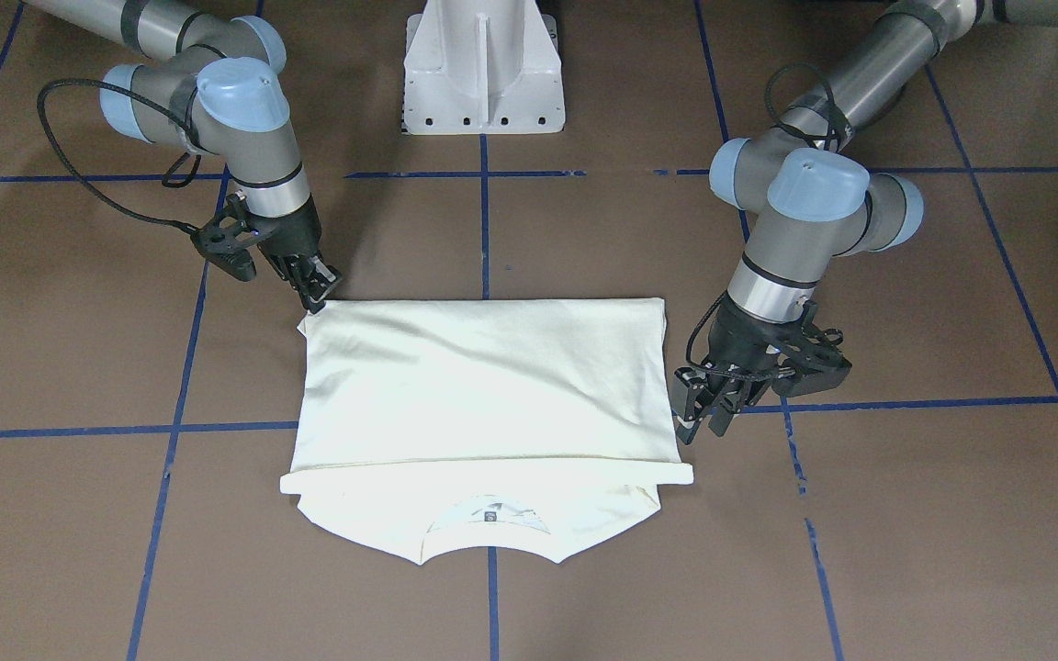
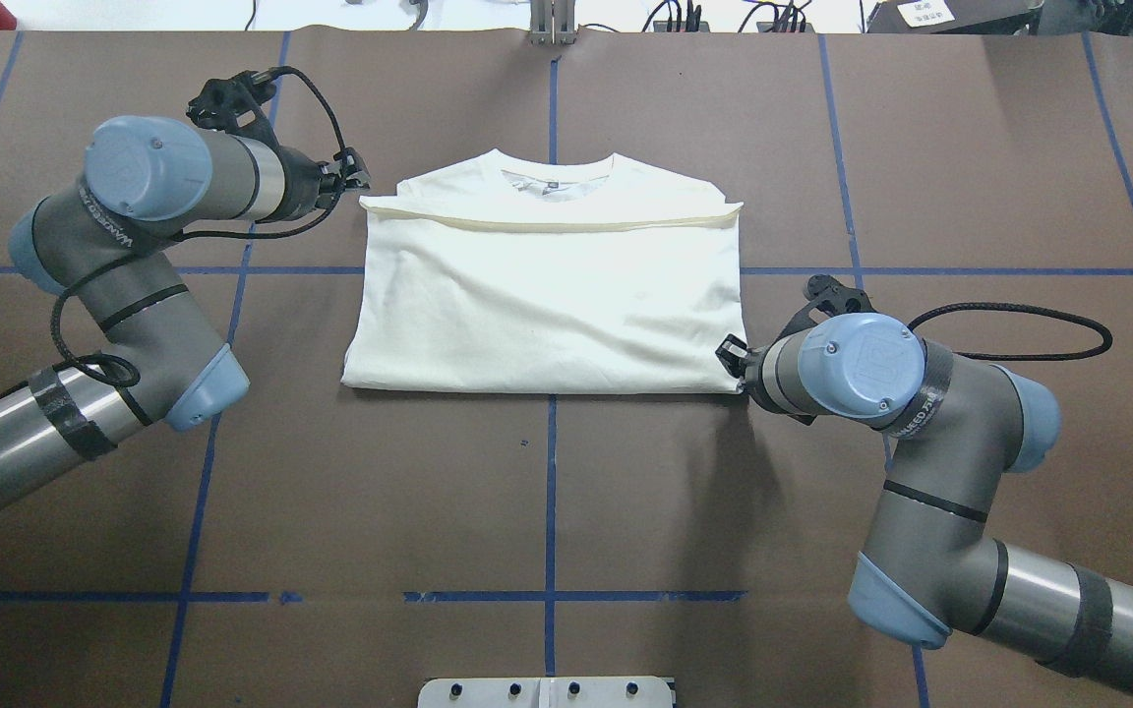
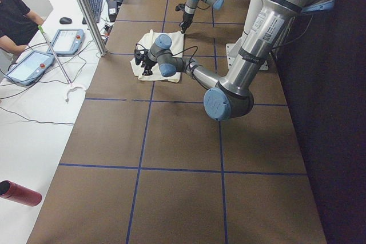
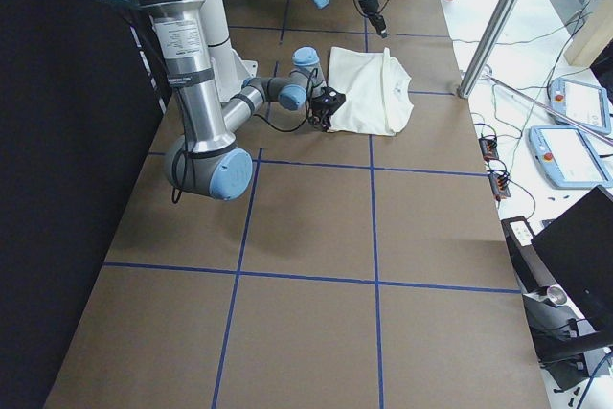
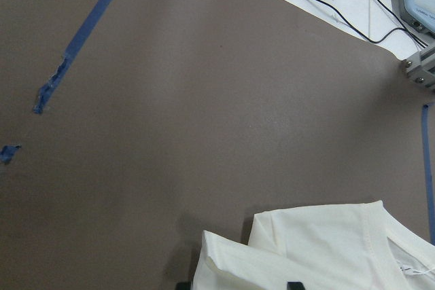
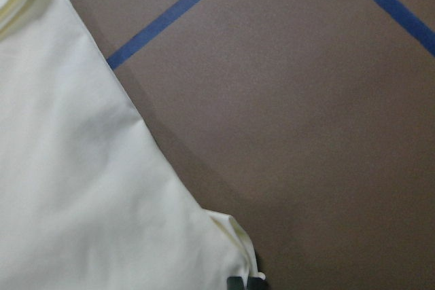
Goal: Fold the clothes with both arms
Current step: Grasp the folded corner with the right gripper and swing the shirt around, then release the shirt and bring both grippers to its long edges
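The cream shirt (image 1: 483, 386) lies folded on the brown table, plain back up, with the collar (image 1: 490, 519) towards the operators' side; it also shows in the overhead view (image 2: 547, 295). The label inside the collar is visible. My right gripper (image 1: 318, 298) is shut on the shirt's corner nearest the robot, as its wrist view shows, with the cloth (image 6: 68, 168) pinched at the bottom edge. It also shows in the overhead view (image 2: 729, 356). My left gripper (image 1: 699, 418) (image 2: 358, 182) is open, raised beside the folded hem corner (image 5: 224, 256), nothing between its tips.
The white pedestal base (image 1: 483, 69) stands at the robot's side of the table. Blue tape lines cross the brown surface. A black monitor, teach pendants (image 3: 66, 41) and a metal post (image 3: 86, 10) are beyond the far table edge.
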Controlling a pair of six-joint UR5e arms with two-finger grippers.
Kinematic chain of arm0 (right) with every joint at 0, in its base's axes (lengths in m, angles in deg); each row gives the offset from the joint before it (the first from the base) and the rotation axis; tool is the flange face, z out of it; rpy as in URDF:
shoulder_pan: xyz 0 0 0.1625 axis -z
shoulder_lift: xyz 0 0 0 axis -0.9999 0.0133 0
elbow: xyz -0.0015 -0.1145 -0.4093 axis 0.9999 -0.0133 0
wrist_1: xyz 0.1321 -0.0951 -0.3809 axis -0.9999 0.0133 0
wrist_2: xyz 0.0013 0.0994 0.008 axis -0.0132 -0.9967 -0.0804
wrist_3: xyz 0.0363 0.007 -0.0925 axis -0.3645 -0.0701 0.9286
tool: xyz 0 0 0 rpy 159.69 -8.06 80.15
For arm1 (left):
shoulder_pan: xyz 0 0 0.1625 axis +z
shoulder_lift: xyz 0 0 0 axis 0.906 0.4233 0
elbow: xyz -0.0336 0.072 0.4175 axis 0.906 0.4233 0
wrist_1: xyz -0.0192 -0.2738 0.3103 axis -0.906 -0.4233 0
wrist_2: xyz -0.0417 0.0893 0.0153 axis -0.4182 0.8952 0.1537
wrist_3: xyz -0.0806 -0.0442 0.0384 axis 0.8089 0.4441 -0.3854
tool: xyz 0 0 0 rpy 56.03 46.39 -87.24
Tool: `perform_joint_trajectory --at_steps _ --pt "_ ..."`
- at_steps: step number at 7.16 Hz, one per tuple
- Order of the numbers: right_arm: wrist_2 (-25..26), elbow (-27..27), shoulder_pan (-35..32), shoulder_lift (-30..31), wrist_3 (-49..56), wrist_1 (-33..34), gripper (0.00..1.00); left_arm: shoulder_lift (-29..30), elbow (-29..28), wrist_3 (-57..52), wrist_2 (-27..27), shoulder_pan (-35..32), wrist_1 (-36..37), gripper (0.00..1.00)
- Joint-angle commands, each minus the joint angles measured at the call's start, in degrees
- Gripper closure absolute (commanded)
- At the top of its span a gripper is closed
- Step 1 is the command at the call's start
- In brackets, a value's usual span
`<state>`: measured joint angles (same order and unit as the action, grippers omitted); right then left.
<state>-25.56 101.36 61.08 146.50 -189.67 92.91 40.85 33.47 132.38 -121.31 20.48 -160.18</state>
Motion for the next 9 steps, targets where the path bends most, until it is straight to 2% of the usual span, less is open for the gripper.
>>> perform_joint_trajectory --at_steps 1,2,3,4,5,6,7,8,9 --pt "-2.4 9.5 0.7 4.6 -0.1 0.7 1.0 0.2 0.1 0.2 -0.1 0.0 0.0 0.44" --pt "-12.7 17.9 0.9 9.6 -0.1 0.8 1.0 0.2 0.7 0.9 -0.3 0.0 0.0 0.44" --pt "-21.1 24.1 2.8 14.5 -0.1 0.7 1.0 0.2 0.8 0.9 -0.4 0.2 0.0 0.44" --pt "-26.0 28.1 6.2 16.9 -0.2 0.6 1.0 0.1 2.1 0.9 -0.6 0.4 0.2 0.44" --pt "-28.7 29.0 11.0 16.7 -1.5 0.6 1.0 -0.7 4.8 0.9 -3.4 0.5 0.2 0.45" --pt "-26.4 28.7 16.9 16.9 -2.9 0.6 0.12 -2.5 8.8 2.1 -9.9 0.5 0.8 0.45" --pt "-20.9 28.6 19.1 17.0 -4.1 0.7 0.0 -3.1 11.7 6.9 -14.0 0.6 1.1 0.43" --pt "-19.8 28.7 17.5 16.8 -5.6 0.8 0.0 -4.7 13.9 10.2 -16.7 1.8 1.1 0.37" --pt "-19.8 28.9 14.0 16.5 -6.4 0.7 0.0 -7.5 17.4 13.0 -16.7 4.9 1.1 0.3"
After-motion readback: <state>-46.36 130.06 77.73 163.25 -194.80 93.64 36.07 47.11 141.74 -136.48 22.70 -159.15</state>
